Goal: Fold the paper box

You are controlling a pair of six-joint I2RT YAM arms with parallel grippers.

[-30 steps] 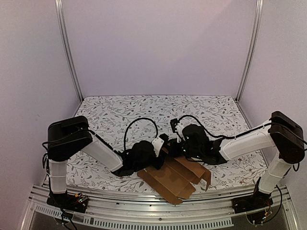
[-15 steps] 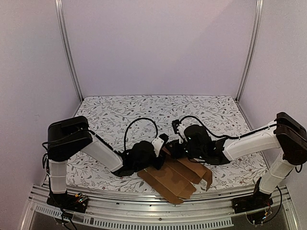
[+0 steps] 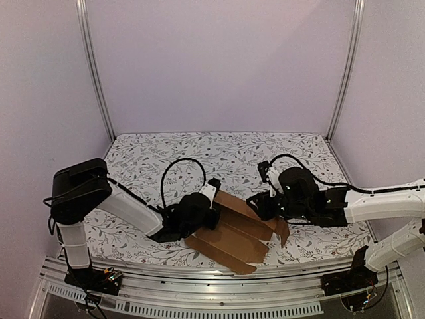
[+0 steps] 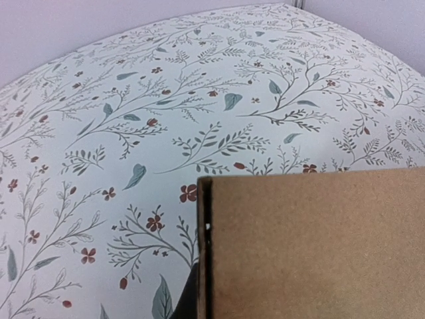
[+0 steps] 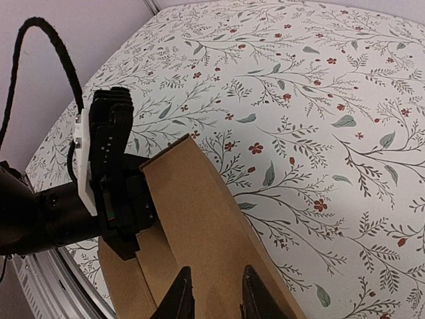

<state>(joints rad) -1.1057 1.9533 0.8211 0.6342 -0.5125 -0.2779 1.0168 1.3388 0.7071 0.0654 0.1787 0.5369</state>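
Note:
The paper box (image 3: pixel 229 232) is a brown cardboard sheet with creased panels, lying partly unfolded near the table's front edge. One long panel (image 5: pixel 199 219) is raised along a crease. My left gripper (image 3: pixel 212 197) is shut on that panel's left end; the right wrist view shows it (image 5: pixel 109 176) clamped at the corner. In the left wrist view the cardboard (image 4: pixel 312 246) hides the jaws, except for a dark finger sliver (image 4: pixel 188 300). My right gripper (image 3: pixel 260 205) hovers at the panel's right end, its fingers (image 5: pixel 180 296) apart above the cardboard with nothing between them.
A floral cloth (image 3: pixel 199 156) covers the table, and bare cloth stretches behind the box. A metal rail (image 3: pixel 219 292) runs along the front edge. Lilac walls and two upright posts (image 3: pixel 93 66) close in the back and sides. A black cable (image 3: pixel 179 166) loops over the left wrist.
My right gripper has opened and drawn back to the right. The left gripper closed on the panel and shifted a little left, and the panel stands higher.

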